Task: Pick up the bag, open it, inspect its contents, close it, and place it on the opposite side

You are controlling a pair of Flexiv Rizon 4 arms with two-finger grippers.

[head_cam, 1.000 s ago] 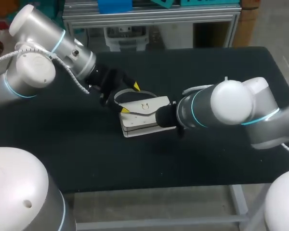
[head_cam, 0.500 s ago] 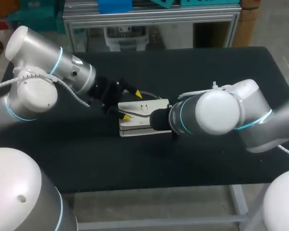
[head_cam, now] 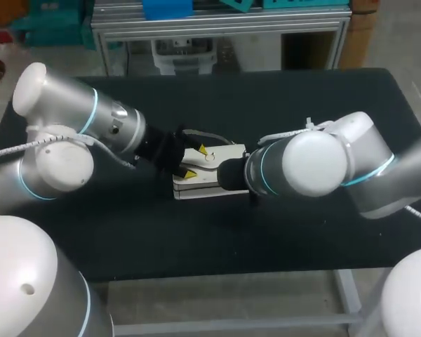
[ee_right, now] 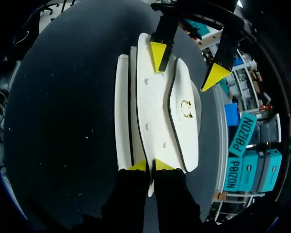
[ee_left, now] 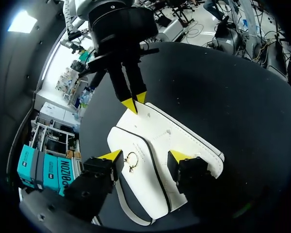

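Slippage looks likely if the white handbag (head_cam: 203, 188), flat on the desk (head_cam: 302, 246), is lifted: the right gripper (ee_right: 149, 166) pinches only its end edge, the left gripper (ee_left: 144, 156) gapes astride the flap (ee_left: 138, 182), holding nothing.

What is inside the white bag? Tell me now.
Nothing inside shows: the white bag lies with its flap down over the opening, gold clasp on top, so any contents are covered.

The left gripper (head_cam: 196, 160) has come in over the flat white leather handbag (head_cam: 205, 185). The handbag has shifted slightly left.
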